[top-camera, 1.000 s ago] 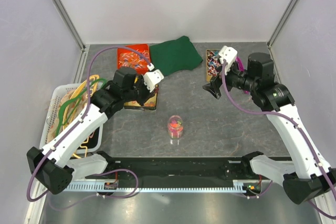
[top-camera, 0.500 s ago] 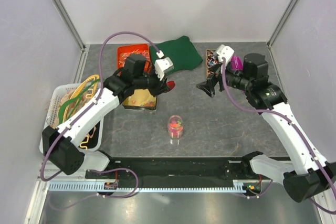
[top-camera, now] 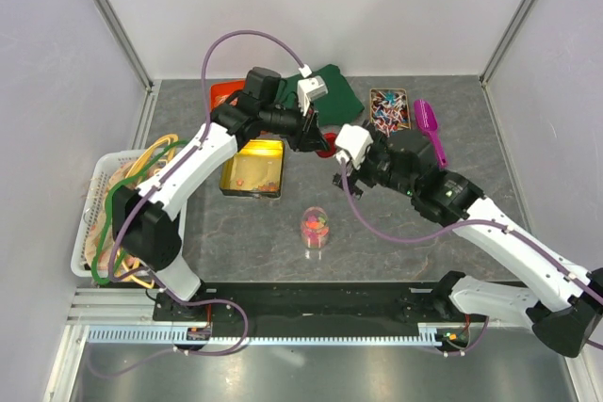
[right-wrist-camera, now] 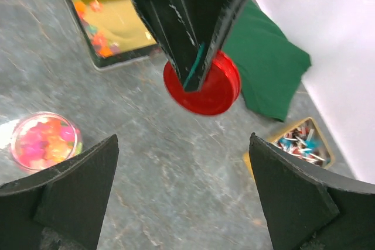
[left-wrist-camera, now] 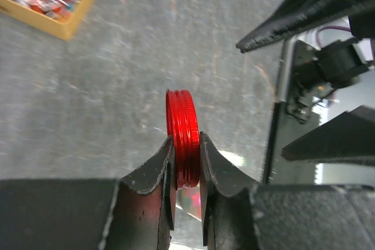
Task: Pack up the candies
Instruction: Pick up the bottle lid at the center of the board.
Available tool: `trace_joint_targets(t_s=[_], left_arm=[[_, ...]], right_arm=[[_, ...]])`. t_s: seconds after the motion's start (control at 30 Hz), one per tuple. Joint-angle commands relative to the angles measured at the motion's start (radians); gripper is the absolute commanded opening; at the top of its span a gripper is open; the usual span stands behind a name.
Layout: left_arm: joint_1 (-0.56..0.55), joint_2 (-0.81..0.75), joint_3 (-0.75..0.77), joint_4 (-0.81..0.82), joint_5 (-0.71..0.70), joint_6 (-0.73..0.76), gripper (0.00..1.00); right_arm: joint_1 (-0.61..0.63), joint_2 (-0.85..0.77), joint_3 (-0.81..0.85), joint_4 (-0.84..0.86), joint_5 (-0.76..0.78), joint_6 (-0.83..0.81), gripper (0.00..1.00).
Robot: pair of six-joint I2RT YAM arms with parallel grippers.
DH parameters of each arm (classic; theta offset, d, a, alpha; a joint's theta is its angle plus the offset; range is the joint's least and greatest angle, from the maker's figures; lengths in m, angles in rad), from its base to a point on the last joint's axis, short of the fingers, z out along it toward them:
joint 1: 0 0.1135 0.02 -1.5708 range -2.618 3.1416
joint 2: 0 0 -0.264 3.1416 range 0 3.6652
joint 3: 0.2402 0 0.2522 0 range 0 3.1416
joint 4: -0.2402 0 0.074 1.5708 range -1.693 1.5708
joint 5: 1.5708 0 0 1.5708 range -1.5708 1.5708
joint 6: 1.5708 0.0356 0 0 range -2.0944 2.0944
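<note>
The candies [top-camera: 316, 225] are small orange, pink and yellow pieces in a clear open jar [right-wrist-camera: 44, 140] at the table's middle. A few more candies [right-wrist-camera: 99, 42] lie in the gold tin [top-camera: 252, 168]. My left gripper [left-wrist-camera: 186, 144] is shut on a red screw lid [left-wrist-camera: 183, 124], held on edge above the table, right of the tin. In the top view the lid [top-camera: 327, 150] hangs just left of my right gripper [top-camera: 341, 174]. My right gripper [right-wrist-camera: 183, 139] is open and empty, with the lid [right-wrist-camera: 205, 86] a little ahead of it.
A green cloth [top-camera: 330, 93] and an orange tin [top-camera: 226, 97] lie at the back. A tin of wrapped sweets [top-camera: 388, 110] and a magenta scoop [top-camera: 429, 125] sit at the back right. A white basket [top-camera: 94, 223] with cords stands at the left edge.
My left arm has swung right from over the gold tin, carrying the red lid towards the centre. My right arm has moved left to meet it, jaws still wide.
</note>
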Motion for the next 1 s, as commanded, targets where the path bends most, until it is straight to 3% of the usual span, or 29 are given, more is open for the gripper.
trace_joint_targets(t_s=[0.0, 0.27, 0.37, 0.6, 0.97], left_arm=[[0.004, 0.044, 0.039, -0.035, 0.184, -0.077, 0.02], [0.006, 0.06, 0.038, -0.034, 0.335, -0.094, 0.02], [0.009, 0.057, 0.039, -0.032, 0.371, -0.103, 0.02], [0.036, 0.077, 0.042, -0.008, 0.411, -0.148, 0.02], [0.052, 0.114, 0.048, 0.006, 0.46, -0.174, 0.02]], right_arm=[[0.095, -0.002, -0.048, 0.107, 0.274, -0.092, 0.98], [0.122, 0.023, -0.07, 0.177, 0.324, -0.113, 0.98], [0.122, 0.026, -0.062, 0.157, 0.267, -0.103, 0.98], [0.125, 0.014, -0.065, 0.121, 0.198, -0.095, 0.98], [0.128, 0.043, -0.083, 0.16, 0.229, -0.103, 0.95]])
